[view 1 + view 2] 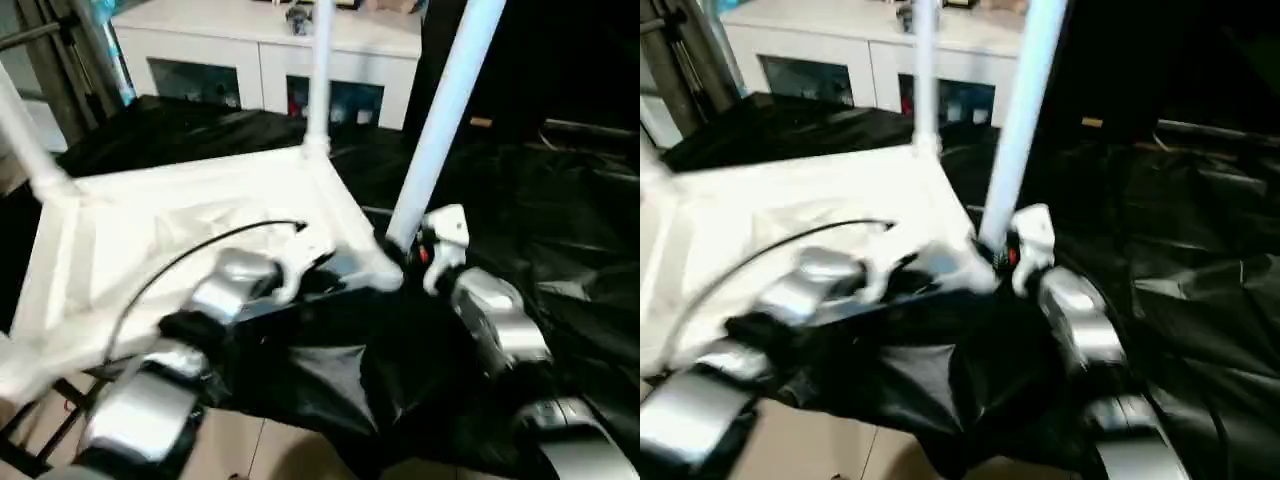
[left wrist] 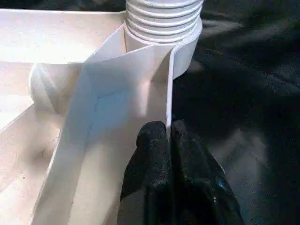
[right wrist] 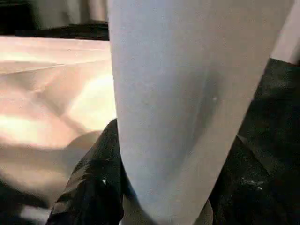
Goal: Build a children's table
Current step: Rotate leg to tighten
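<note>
I see the white tabletop (image 1: pixel 190 240) lying upside down on a black sheet (image 1: pixel 560 200), with its ribbed underside facing up. Behind it stands a white cabinet (image 1: pixel 265 45) with glass doors. Three legs rise from the corner sockets: one at the far corner (image 1: pixel 320 70), one at the left corner (image 1: pixel 25 135), and one at the near right corner (image 1: pixel 440 120), which leans a little to the right. My right end effector (image 3: pixel 164 197) grasps this near right leg low down, one black finger (image 3: pixel 91 183) on each side of the tube. My left end effector (image 2: pixel 168 136) is clenched on the thin side wall of the tabletop, just beside the ribbed socket (image 2: pixel 161 21) of that same corner.
</note>
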Motion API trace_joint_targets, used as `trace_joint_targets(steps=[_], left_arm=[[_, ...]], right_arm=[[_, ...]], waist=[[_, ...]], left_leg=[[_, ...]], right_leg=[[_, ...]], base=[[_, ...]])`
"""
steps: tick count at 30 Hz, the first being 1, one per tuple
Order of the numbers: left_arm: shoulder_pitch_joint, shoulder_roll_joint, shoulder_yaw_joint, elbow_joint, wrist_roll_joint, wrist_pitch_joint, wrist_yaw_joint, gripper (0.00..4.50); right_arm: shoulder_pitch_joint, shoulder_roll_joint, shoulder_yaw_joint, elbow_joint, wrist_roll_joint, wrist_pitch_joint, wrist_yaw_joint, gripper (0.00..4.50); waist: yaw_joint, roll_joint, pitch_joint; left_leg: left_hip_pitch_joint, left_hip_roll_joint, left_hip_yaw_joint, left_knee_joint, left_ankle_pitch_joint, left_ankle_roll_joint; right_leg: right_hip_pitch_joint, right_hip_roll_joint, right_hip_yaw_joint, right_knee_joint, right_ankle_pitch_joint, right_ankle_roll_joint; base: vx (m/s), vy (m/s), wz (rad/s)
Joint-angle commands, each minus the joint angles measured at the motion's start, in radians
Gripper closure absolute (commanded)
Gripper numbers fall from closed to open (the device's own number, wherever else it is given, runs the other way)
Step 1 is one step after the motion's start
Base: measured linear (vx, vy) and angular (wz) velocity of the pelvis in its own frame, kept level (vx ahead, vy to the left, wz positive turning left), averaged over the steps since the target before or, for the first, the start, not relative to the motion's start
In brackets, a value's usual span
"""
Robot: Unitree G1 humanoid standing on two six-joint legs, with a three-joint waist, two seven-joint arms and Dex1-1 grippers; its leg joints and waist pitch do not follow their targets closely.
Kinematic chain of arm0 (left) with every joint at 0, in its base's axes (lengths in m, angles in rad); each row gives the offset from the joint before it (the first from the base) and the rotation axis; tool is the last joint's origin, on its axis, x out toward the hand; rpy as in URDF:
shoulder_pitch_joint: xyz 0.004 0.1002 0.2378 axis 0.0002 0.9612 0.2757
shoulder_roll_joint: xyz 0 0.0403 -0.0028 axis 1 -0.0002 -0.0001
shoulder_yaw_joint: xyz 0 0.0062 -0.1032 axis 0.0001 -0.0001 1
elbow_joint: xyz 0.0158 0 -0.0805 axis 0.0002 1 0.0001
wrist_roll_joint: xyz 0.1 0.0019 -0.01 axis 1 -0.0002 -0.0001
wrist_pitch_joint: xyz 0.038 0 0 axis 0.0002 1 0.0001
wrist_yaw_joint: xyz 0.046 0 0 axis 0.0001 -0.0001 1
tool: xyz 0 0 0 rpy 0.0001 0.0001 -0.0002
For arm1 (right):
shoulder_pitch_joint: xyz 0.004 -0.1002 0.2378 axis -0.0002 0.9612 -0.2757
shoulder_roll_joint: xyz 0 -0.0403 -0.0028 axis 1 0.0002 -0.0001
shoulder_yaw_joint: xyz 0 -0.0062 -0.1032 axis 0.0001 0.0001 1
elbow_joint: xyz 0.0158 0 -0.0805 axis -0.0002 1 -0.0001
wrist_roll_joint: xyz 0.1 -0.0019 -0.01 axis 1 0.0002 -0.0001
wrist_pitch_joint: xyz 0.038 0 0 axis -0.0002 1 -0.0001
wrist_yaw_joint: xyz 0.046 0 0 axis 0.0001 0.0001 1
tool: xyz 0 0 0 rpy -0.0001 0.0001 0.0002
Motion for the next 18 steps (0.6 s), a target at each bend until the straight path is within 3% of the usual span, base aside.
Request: trace_joint_targets(steps=[1, 3, 7, 9, 12, 18], left_arm=[[-0.065, -0.031, 0.05, -0.009, -0.006, 0.002, 0.132, 4.5], [-0.076, -0.071, 0.04, 0.008, 0.011, 0.005, 0.198, 4.5], [-0.08, -0.082, 0.034, 0.02, 0.026, 0.001, 0.217, 4.5], [-0.081, -0.081, 0.033, 0.022, 0.028, 0.001, 0.217, 4.5], [-0.087, -0.084, 0.032, 0.037, 0.029, -0.002, 0.23, 4.5], [-0.082, -0.088, 0.032, 0.034, 0.031, -0.004, 0.224, 4.5]], right_arm=[[0.034, 0.038, 0.027, 0.135, -0.033, 0.093, -0.044, 2.61], [-0.007, 0.064, 0.017, 0.169, -0.023, 0.104, -0.079, 2.61], [-0.032, 0.081, 0.018, 0.185, -0.034, 0.12, -0.09, 2.61], [-0.035, 0.083, 0.018, 0.187, -0.036, 0.124, -0.087, 2.61], [-0.054, 0.09, 0.014, 0.212, -0.045, 0.125, -0.095, 2.61], [-0.066, 0.088, 0.011, 0.213, -0.05, 0.131, -0.091, 2.61]], waist=[[0.002, 0.0, -0.056], [0.002, 0.004, -0.06], [0.006, 0.0, -0.061], [0.006, -0.001, -0.059], [0.003, 0.001, -0.054], [0.0, -0.001, -0.054]], left_leg=[[0.005, 0.036, -0.013, -0.065, -0.282, 0.024], [0.006, 0.036, -0.011, -0.062, -0.255, 0.034], [0.001, 0.036, -0.009, -0.06, -0.216, 0.058], [0.001, 0.036, -0.009, -0.061, -0.224, 0.059], [0.006, 0.037, -0.012, -0.066, -0.281, 0.042], [0.005, 0.038, -0.013, -0.068, -0.297, 0.035]], right_leg=[[0.033, -0.083, 0.046, -0.079, -0.325, -0.203], [0.037, -0.083, 0.046, -0.072, -0.269, -0.219], [0.043, -0.082, 0.045, -0.067, -0.2, -0.236], [0.043, -0.083, 0.044, -0.069, -0.219, -0.233], [0.037, -0.084, 0.043, -0.08, -0.331, -0.206], [0.034, -0.084, 0.045, -0.082, -0.342, -0.197]], base=[[0.0, 0.0, 0.0], [0.0, 0.0, 0.0], [0.0, 0.0, 0.0], [0.0, 0.0, 0.0], [0.0, 0.0, 0.0], [0.0, 0.0, 0.0]])
